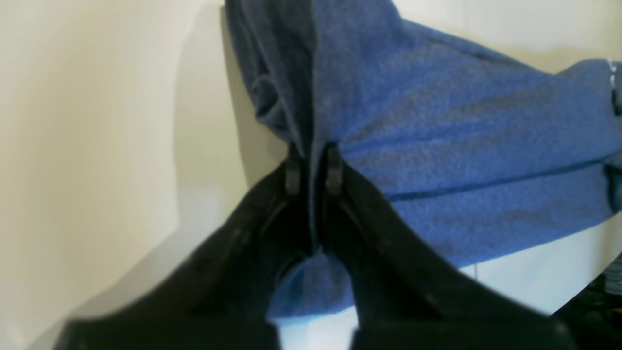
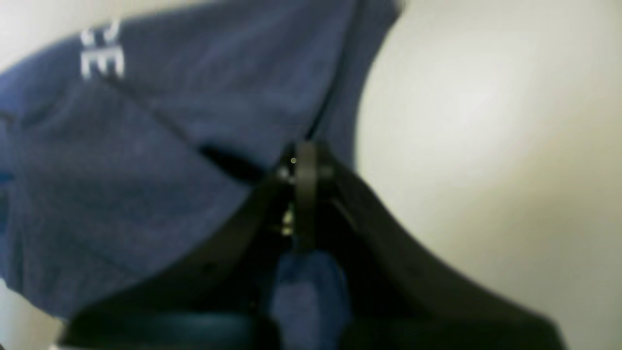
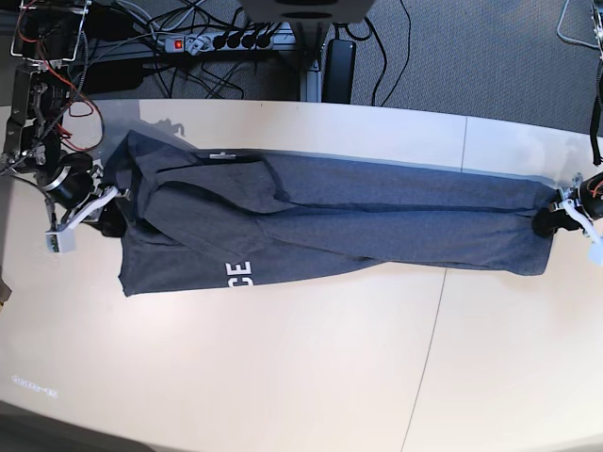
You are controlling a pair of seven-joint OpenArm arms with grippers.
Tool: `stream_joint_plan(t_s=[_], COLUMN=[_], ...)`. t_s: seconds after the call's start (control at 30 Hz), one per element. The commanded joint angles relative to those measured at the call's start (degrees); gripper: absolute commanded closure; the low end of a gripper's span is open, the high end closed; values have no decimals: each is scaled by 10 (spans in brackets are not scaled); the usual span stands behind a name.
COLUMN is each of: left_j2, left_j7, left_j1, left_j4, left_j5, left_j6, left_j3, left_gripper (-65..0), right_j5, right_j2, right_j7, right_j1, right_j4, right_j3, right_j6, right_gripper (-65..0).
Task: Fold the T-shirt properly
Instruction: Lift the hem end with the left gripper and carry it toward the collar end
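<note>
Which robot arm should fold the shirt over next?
Probably the left. Both pincers are shut on the shirt, stretched between them. The left pincer holds the narrow bunched end, likely easier to carry across than the wide end at the right pincer.

Heathered slate-blue T-shirt [image 3: 377,212] with white letters [image 3: 239,273]

A pale table [image 3: 283,377] fills the base view; behind it, a power strip [image 3: 221,40] and black cables [image 3: 377,56] on grey carpet [image 3: 490,56].
</note>
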Motion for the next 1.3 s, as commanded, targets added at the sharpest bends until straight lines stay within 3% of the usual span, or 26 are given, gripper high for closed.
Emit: stream_joint_plan(t_s=[0.0, 0.3, 0.6, 0.97, 1.13, 1.27], left_j2=[-20, -62, -60, 40, 116, 156], left_j7=[-8, 8, 53, 34, 25, 25], left_j1=[-8, -8, 9, 114, 134, 133], left_j4=[5, 31, 240, 516, 546, 546], left_j5=[-9, 10, 28, 141, 154, 165], left_j6=[4, 4, 4, 10, 10, 10], left_j3=[-5, -5, -5, -4, 1, 30], left_gripper=[0, 0, 0, 0, 0, 0], right_j5=[9, 9, 9, 4, 1, -8], right_j2=[11, 11, 11, 11, 11, 11], right_j7=[11, -2, -2, -2, -2, -2], right_j1=[9, 7, 7, 7, 7, 7], right_j4=[16, 22, 21, 21, 21, 21], right_j3=[12, 36, 36, 36, 36, 36], right_j6=[28, 28, 28, 28, 28, 28], right_gripper=[0, 0, 0, 0, 0, 0])
